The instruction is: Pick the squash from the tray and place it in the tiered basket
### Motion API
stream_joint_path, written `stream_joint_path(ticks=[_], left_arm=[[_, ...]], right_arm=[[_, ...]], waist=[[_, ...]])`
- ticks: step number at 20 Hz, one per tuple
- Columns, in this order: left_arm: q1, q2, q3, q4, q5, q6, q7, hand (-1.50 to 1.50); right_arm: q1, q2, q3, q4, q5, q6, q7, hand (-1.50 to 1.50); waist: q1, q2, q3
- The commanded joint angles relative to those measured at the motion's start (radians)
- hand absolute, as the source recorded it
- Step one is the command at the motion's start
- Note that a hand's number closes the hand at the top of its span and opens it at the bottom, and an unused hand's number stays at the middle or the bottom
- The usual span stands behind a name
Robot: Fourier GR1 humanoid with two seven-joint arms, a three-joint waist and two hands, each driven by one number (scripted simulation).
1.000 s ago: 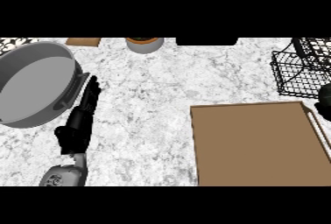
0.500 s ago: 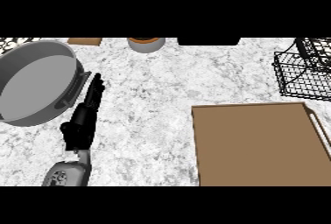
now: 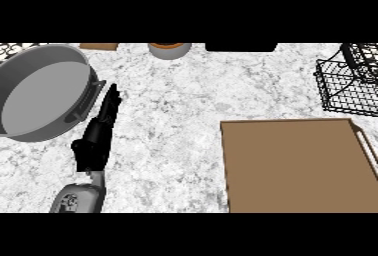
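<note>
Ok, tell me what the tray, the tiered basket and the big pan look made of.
Tray: likely wood or fibreboard, flat matte brown, no shine. Tiered basket: thin black wire, an open grid you see through. Pan: probably metal, smooth grey with a paler rim.

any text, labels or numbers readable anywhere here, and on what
None. No readable text shows on the grey pan, the brown tray, the black wire basket, the small pot at the counter's far edge, or the left hand and its grey forearm.
</note>
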Motion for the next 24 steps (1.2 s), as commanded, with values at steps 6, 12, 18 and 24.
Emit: stream_joint_path(ticks=[6,12,18,24], left_arm=[[0.03,0.007,-0.022,-0.067,-0.006,-0.013,0.027,0.0],[-0.008,-0.009,-0.015,-0.053,-0.012,0.005,0.064,0.0],[0.004,-0.015,-0.047,0.003,-0.016,0.03,-0.02,0.0],[0.012,-0.011,-0.044,-0.024,-0.005,0.003,-0.006,0.0]], right_arm=[[-0.072,-0.157,0.054,0.398,0.077,-0.242,-0.178,1.5],[-0.102,-0.223,0.077,0.622,0.123,-0.384,-0.29,1.5],[-0.165,-0.188,-0.078,0.784,0.023,-0.45,-0.187,-1.5],[-0.163,-0.182,-0.158,0.903,-0.068,-0.548,-0.286,-1.5]], waist=[[0.009,0.002,0.001],[0.01,0.003,0.001],[0.016,0.009,0.002],[0.023,0.009,0.003]])
